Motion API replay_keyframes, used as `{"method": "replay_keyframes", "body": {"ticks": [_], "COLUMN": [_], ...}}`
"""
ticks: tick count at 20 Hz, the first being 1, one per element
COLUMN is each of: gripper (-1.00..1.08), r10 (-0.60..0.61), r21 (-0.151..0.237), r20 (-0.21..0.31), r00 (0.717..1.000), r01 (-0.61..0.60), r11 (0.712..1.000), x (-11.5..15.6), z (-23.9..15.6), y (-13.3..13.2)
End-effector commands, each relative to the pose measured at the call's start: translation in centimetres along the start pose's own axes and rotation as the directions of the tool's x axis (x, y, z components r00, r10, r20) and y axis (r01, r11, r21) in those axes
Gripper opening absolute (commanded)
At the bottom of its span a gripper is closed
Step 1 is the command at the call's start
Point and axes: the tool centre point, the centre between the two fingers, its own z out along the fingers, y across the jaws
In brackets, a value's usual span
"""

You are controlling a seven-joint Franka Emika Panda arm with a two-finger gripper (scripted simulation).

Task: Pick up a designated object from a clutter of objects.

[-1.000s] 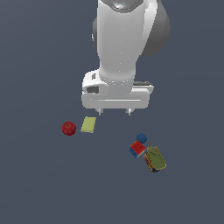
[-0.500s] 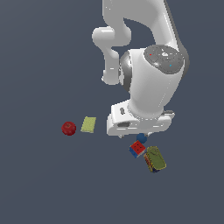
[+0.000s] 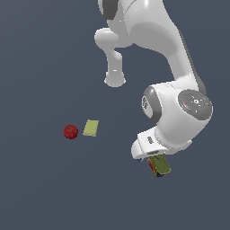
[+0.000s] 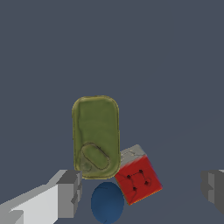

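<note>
The tin can (image 4: 96,136) shows its olive-green top in the wrist view, lying flat on the floor. In the exterior view it (image 3: 159,166) pokes out from under the hand, with its dark side and label marks showing. A red cube (image 4: 138,179) touches its corner and a blue ball (image 4: 107,202) lies beside both. My gripper (image 4: 140,189) is open and empty above this cluster, with the cube and ball between its fingers (image 4: 68,192). In the exterior view the gripper (image 3: 149,157) hangs low and hides the cube and ball.
A red apple (image 3: 70,131) and a flat yellow-green pad (image 3: 91,128) lie side by side, well off to the exterior view's left of the cluster. The floor (image 3: 54,188) is plain dark grey. The arm's base (image 3: 115,81) stands behind.
The arm has swung toward the exterior view's right and lowered. The hand went from above the pad area to just over the can, cube and ball, which have not moved.
</note>
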Motion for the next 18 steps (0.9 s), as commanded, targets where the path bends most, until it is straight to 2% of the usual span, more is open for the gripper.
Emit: {"method": "replay_keyframes", "body": {"ticks": [1,9,18], "gripper": [1.00,1.00,1.00], "r10": [-0.015,-0.040,-0.041], "r21": [0.004,0.012,0.013], "r20": [-0.001,-0.001,0.000], "r00": [1.000,0.999,0.999], "r01": [0.015,0.040,0.041], "r11": [1.000,0.999,0.999], "x": [0.6,1.5,1.5], "z": [1.4,4.0,5.2], "y": [-1.3,-3.7,-3.8]}}
